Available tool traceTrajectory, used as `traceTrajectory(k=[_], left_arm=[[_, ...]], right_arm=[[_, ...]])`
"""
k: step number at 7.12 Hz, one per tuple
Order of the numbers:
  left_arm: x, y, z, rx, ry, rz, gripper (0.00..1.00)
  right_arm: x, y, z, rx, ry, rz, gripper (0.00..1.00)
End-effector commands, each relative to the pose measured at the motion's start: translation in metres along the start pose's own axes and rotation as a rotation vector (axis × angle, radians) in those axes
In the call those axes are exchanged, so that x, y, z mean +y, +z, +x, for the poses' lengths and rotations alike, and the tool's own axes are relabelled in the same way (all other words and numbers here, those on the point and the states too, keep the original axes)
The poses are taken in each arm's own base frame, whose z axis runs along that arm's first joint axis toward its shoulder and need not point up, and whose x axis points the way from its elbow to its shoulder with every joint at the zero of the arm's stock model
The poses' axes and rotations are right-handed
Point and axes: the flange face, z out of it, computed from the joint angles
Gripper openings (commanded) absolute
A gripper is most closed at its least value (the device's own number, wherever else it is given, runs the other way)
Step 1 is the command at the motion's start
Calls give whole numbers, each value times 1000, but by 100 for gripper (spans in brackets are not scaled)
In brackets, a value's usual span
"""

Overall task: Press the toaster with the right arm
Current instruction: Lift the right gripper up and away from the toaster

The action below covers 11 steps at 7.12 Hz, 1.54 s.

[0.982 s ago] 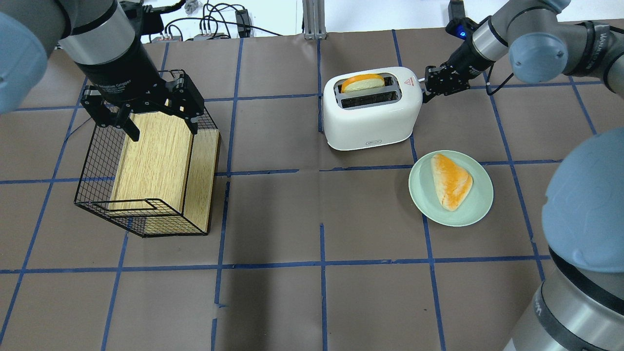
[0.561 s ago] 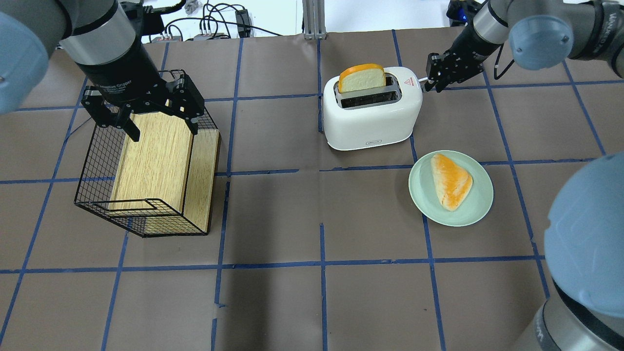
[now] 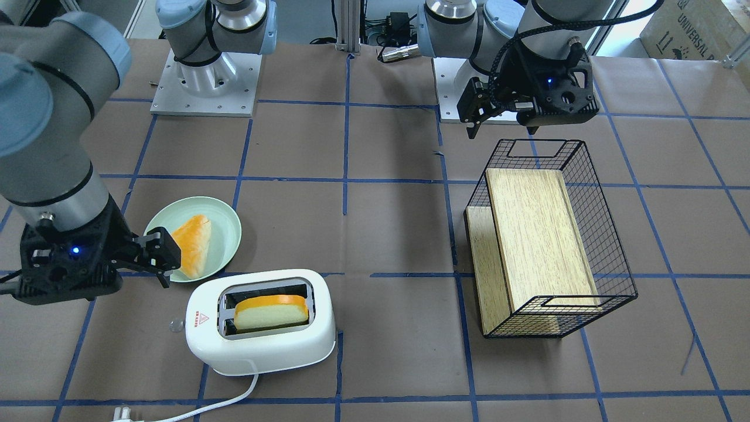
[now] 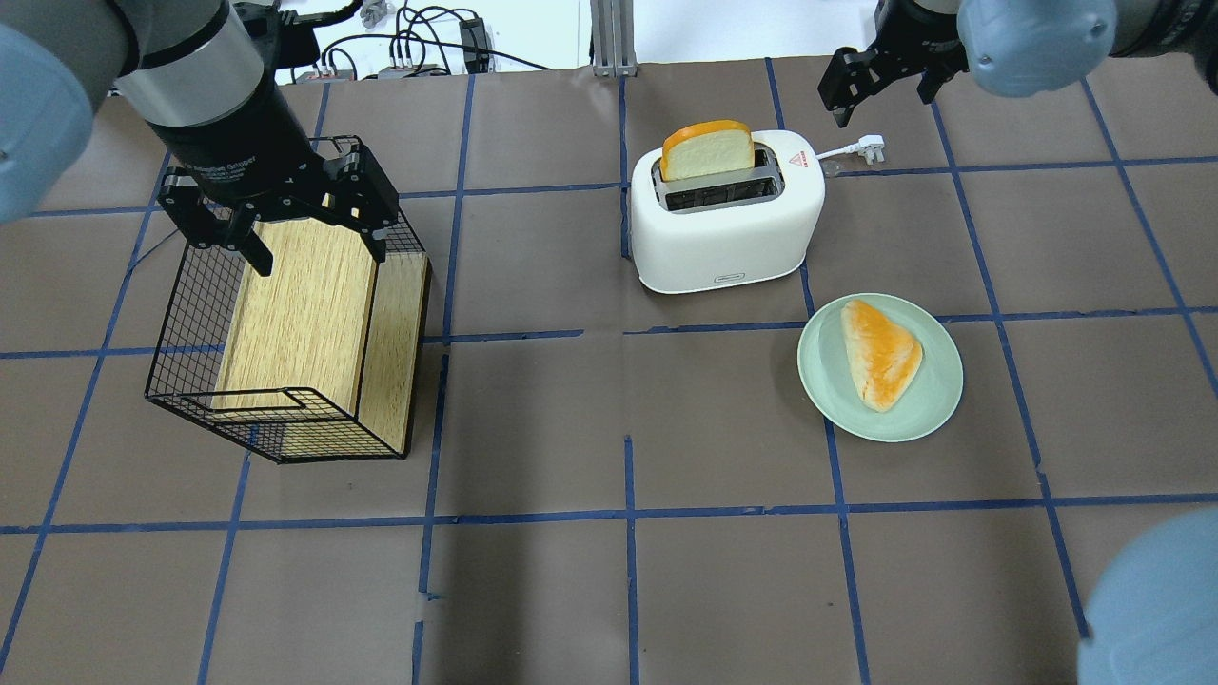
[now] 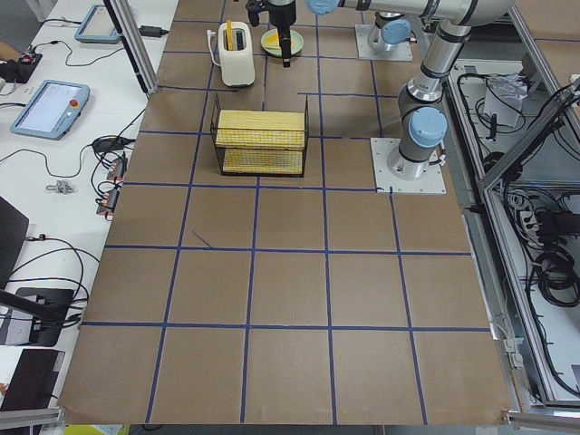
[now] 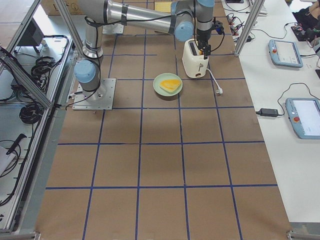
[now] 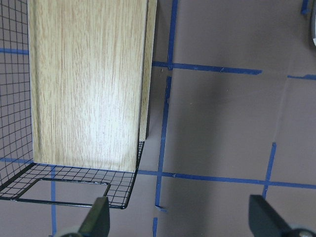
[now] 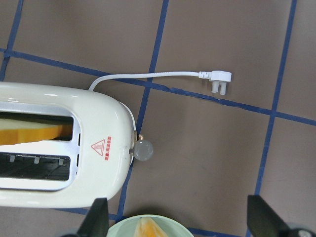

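The white toaster (image 4: 723,224) stands at the back middle of the table, with an orange-crusted bread slice (image 4: 709,150) standing up out of its far slot. Its clear knob (image 8: 143,149) sticks out of the end with the red triangle. My right gripper (image 4: 880,100) is open and empty. It hangs above the table beyond that knob end, apart from the toaster, and its wrist view looks down on the toaster (image 8: 59,153). In the front-facing view the right gripper (image 3: 164,258) is left of the toaster (image 3: 261,328). My left gripper (image 4: 319,238) is open over the black wire basket (image 4: 171,333).
A green plate (image 4: 818,381) with a piece of bread (image 4: 880,352) sits just right of the toaster's front. The toaster's white cord and plug (image 4: 868,147) lie on the table under my right gripper. A wooden board (image 4: 304,304) fills the basket.
The bread slice has popped up out of the slot. My right gripper has lifted off the toaster's knob end and moved up and back. The left arm has not moved.
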Motion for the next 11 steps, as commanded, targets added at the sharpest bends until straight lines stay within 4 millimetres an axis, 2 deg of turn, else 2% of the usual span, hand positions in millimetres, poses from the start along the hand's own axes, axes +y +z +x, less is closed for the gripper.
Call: traceTrajectory(k=[1,2,3,4,5,6,7,11], left_arm=[[0,0,0,0,0,-2,100],[0,0,0,0,0,-2,100],[0,0,0,0,0,0,100],[0,0,0,0,0,0,100],[0,0,0,0,0,0,100],[0,0,0,0,0,-2,100],[0,0,0,0,0,-2,100],[0,0,0,0,0,-2,100]], right_arm=[[36,-36,-12,-37,63,-109,100],[52,-37,-22,-106,133,-196,100],[59,-41,-25,-122,143,-205,100],[76,-60,-29,-116,143,-181,100],[102,-71,-32,-104,147,-177,100],[117,-64,-34,-107,147,-173,100],[108,-71,-32,-83,139,-76,100],[110,-69,-32,-86,139,-97,100]])
